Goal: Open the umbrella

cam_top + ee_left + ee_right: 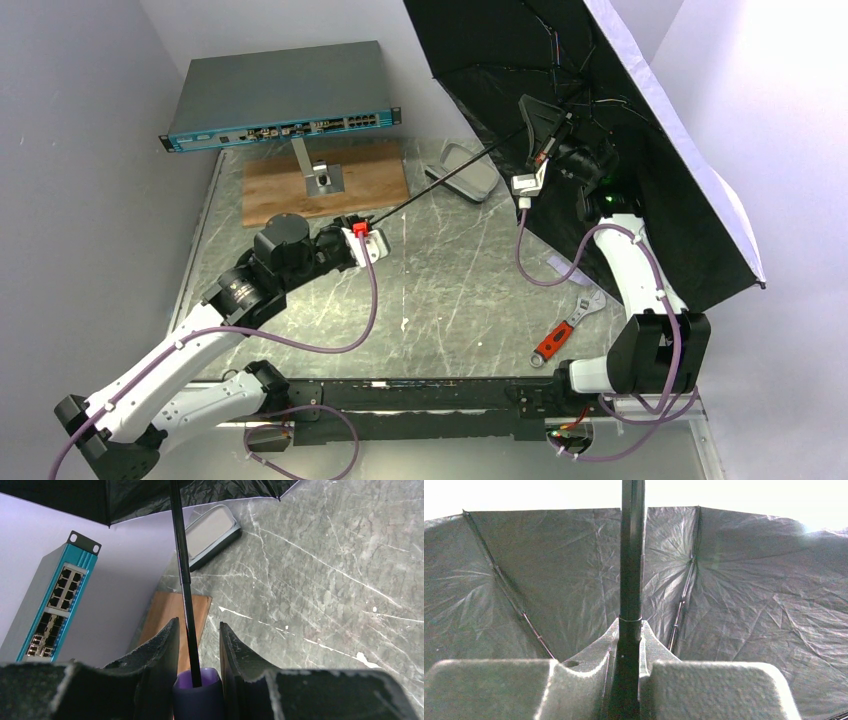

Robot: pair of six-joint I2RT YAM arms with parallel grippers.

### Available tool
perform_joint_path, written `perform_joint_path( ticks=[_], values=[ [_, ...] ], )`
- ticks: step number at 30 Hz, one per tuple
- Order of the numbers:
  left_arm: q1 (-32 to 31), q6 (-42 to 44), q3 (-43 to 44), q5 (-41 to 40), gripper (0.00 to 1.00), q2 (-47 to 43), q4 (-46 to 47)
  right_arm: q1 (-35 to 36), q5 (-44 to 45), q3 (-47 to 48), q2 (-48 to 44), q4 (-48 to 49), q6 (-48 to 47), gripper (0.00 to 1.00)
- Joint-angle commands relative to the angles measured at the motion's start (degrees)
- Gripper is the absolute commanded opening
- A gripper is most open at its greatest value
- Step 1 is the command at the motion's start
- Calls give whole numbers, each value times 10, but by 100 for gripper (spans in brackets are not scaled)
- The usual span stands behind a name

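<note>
Left fingers (172, 640) closest of all in the left wrist view, clamped on the small lavender handle (197, 697) of the umbrella (650, 200), with the handle seated deep between them and the tips standing just clear of the thin black shaft (182, 555) on either side. Taking the oval grey pouch (468, 170) with black edging as the marker: handle and left fingers to its near left, apart from it and above the marbled table (450, 290). Shaft slanting up from there, crossing over the pouch in the top view and running on to its right. Canopy (480, 40) spread wide and tipped on its side, right of and behind the pouch, black inside turned toward the arms, pale outside showing along the right-hand edge, lower left edge hanging above and behind the pouch. Right fingers (655, 654) to the right of the pouch, up under the canopy, closed tight on the shaft, ribs fanning out behind. Contact between the canopy's lowest corner and the table: impossible to tell. Left of the pouch, a wooden board (290, 190) with a small metal stand (322, 178); farther left and behind, a grey network switch (280, 95) with a teal face, raised above the board and tilted. Well to the near right of the pouch, a red-handled adjustable wrench (568, 328) flat on the table.
</note>
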Motion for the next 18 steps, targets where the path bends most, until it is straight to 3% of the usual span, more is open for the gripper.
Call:
perform_joint_path(
  ticks=[1,10,18],
  values=[
    [48,-31,-34,-114,0,-58,-435,-195,446,21,4,144,-72,10],
    [14,-68,-27,-85,0,-48,-448,-177,490,5,5,136,-83,13],
    [4,-77,-41,-83,0,-56,-470,-176,521,51,35,133,-66,14]
  ],
)
